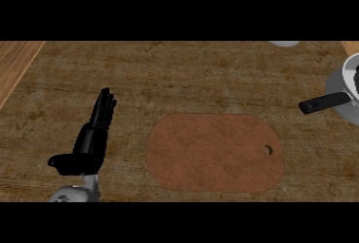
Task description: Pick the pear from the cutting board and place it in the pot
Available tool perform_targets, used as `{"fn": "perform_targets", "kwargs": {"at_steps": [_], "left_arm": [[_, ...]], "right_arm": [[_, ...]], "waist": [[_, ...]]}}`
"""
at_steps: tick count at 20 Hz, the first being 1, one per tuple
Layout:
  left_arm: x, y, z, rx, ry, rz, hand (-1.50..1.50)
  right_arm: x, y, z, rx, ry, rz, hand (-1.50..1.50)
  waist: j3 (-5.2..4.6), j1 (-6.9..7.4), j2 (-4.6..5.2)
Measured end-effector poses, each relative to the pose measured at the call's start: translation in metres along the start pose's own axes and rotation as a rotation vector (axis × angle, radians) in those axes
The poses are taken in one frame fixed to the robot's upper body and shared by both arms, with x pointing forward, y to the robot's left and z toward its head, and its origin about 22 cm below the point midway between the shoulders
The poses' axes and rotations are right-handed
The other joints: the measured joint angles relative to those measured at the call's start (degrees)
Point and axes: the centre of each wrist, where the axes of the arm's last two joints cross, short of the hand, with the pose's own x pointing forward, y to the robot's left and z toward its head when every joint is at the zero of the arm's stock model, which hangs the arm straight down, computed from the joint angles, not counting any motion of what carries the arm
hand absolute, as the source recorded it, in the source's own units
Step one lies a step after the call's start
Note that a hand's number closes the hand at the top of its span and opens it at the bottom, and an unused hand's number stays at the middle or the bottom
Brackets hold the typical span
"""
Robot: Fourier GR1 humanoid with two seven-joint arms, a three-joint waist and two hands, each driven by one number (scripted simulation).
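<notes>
Landmark is the cutting board (214,152), a brown rounded slab lying flat on the dark worktop (175,76), with a small hole (269,150) near its right edge. Its top shows bare brown surface and nothing stands on it. The pot (348,71) is up and to the right of the board, well apart from it and cut by the view's edge, so I see only part of its silver rim and wall. Its black handle (324,103) sticks out toward the board's upper right corner without touching it. There is a dark patch inside the pot right at the edge, and I cannot tell what it is. I cannot make out the pear from this view, so I cannot tell where it is. A pale object (284,43) sits far beyond the board, mostly cropped. A lighter wood strip (17,66) runs beyond the board's far left. Between board and pot I see open worktop, with only the handle lying across that path. The left hand (91,142) is just left of the board, apart from it. Its fingers (105,107) are straight and close together, pointing away from me, and the thumb (60,161) sticks out to the side away from the board. It holds nothing. The grey forearm (73,192) comes in below it.
</notes>
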Motion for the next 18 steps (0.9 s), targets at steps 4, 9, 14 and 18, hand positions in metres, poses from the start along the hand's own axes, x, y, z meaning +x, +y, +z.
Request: {"fn": "perform_targets", "kwargs": {"at_steps": [4,9,14,18], "left_arm": [[-0.002,0.002,0.004,0.013,0.013,0.004,0.00],[-0.003,0.010,0.003,0.028,0.012,-0.001,0.00],[-0.005,0.012,0.007,0.036,0.016,0.001,0.00],[-0.007,0.015,0.009,0.035,0.021,0.000,0.00]], "right_arm": [[-0.009,0.023,0.007,0.087,0.021,-0.002,1.50],[-0.026,0.053,0.008,0.191,0.074,-0.009,1.50],[-0.042,0.074,0.004,0.323,0.197,-0.051,-1.50],[-0.047,0.085,0.012,0.396,0.229,-0.133,-1.50]], "waist": [[0.04,-0.85,-0.26],[0.06,-1.57,-0.35],[-0.51,-2.07,-0.96],[-0.67,-2.29,-1.31]]}}
